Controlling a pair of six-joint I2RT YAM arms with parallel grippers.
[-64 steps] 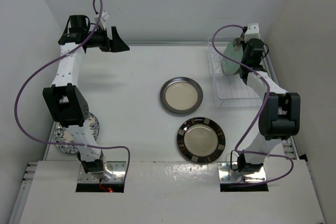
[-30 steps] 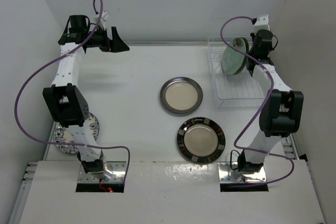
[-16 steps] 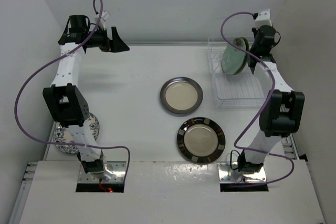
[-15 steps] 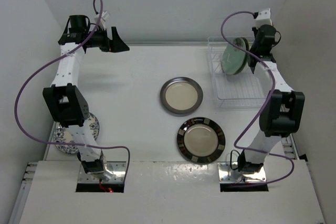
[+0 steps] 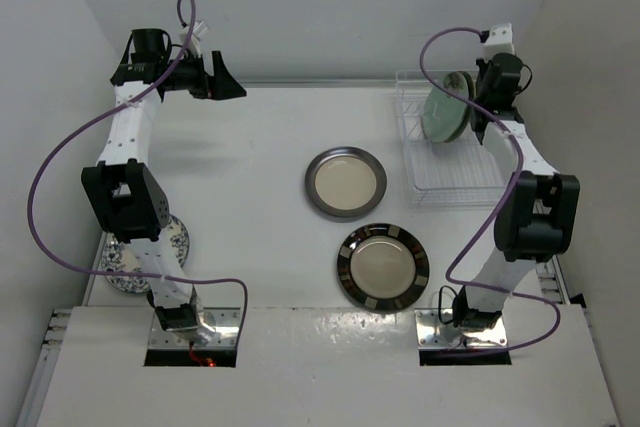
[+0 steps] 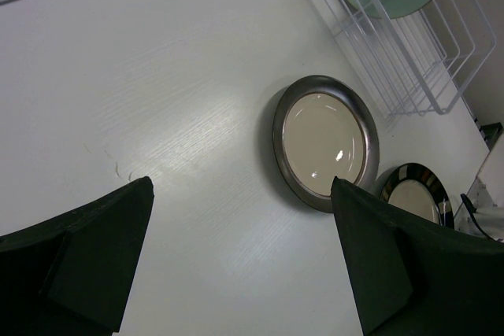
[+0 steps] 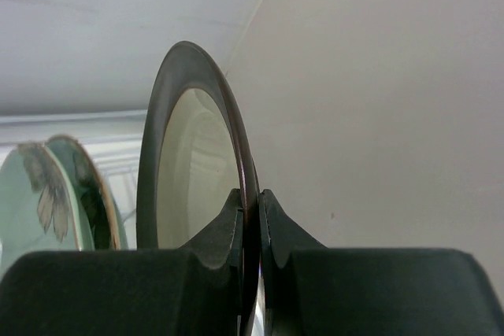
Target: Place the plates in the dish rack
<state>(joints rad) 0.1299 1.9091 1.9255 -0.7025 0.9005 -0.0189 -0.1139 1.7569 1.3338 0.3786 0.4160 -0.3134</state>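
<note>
My right gripper [image 7: 250, 194] is shut on the rim of a cream plate with a dark-grey rim [image 7: 193, 171], held upright on edge at the far right of the dish rack [image 5: 450, 162]. Two mint-green plates [image 7: 43, 194] stand in the rack just left of it; they also show in the top view [image 5: 444, 113]. My right gripper [image 5: 480, 110] is over the rack's back end. A second cream, dark-rimmed plate [image 5: 346, 182] and the black-banded plate [image 5: 383, 267] lie flat mid-table. The blue-floral plate [image 5: 176, 239] lies near left, partly under the left arm. My left gripper [image 5: 218, 78] is open and empty, raised at the back left.
The right wall [image 7: 378, 100] is close behind the held plate. In the left wrist view the rack [image 6: 394, 68] is at the upper right, with the cream plate [image 6: 324, 142] and the black-banded plate [image 6: 413, 194] below it. White walls enclose the table.
My right gripper has carried the cream plate from over the rack's middle to its back right end, rising slightly. The left arm has not moved.
</note>
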